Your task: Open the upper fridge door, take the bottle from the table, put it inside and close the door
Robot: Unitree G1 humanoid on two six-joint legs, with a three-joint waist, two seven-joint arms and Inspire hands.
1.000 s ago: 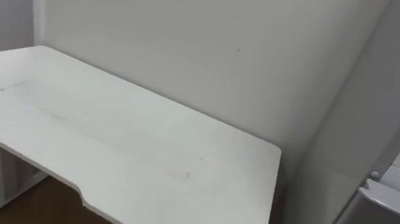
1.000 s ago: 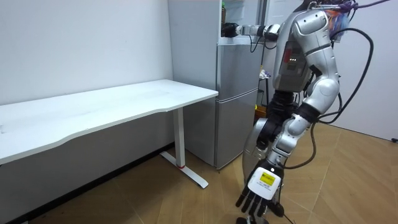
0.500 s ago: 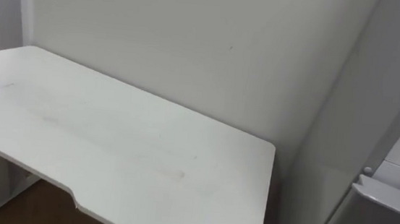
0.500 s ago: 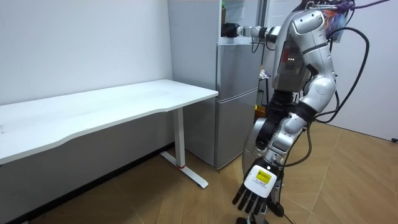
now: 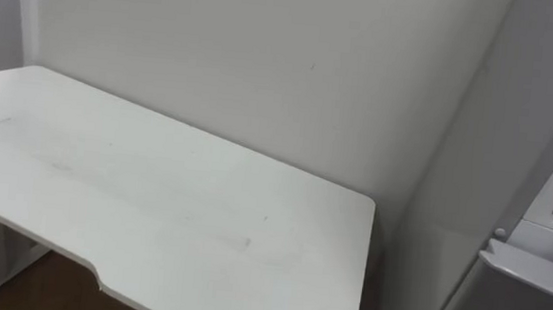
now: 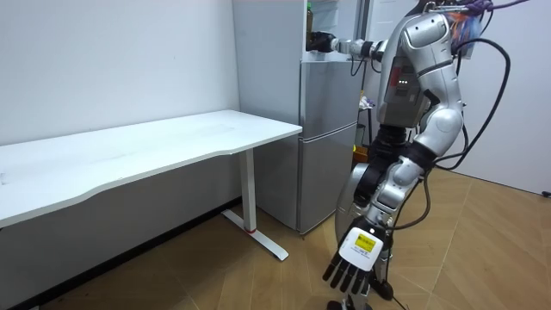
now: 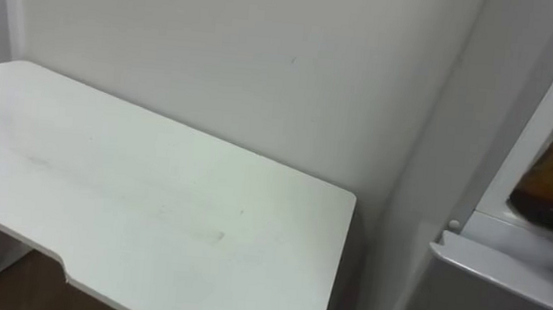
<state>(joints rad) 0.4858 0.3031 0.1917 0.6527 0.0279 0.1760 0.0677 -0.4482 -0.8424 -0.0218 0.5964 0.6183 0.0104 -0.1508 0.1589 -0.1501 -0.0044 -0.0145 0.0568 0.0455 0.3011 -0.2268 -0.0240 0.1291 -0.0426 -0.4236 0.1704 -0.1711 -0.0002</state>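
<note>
**Right hand at the upper fridge, bottle partly in view**

The bottle can be picked out in the right eye view. In the room view the right arm is stretched out level, with its hand at the open front of the upper compartment. The hand is too small and dark there to tell whether its fingers are curled round anything. In the right eye view a dark shape lies across the bottom of the brownish bottle, at the picture's right edge; I cannot tell what it is.

Below the compartment, the grey lower door is closed. The white table stands just beside the fridge on the robot's left. Its short end is near the fridge's side panel and its back edge runs along the wall.

The robot stands on the wooden floor in front of the fridge, with open floor between it and the table leg. The left hand hangs low near the floor, fingers straight and spread, holding nothing.

Since a second ago the eye views have slid so that more of the fridge shows; that is the camera turning, not the table moving. Both hands are much where they were.
</note>
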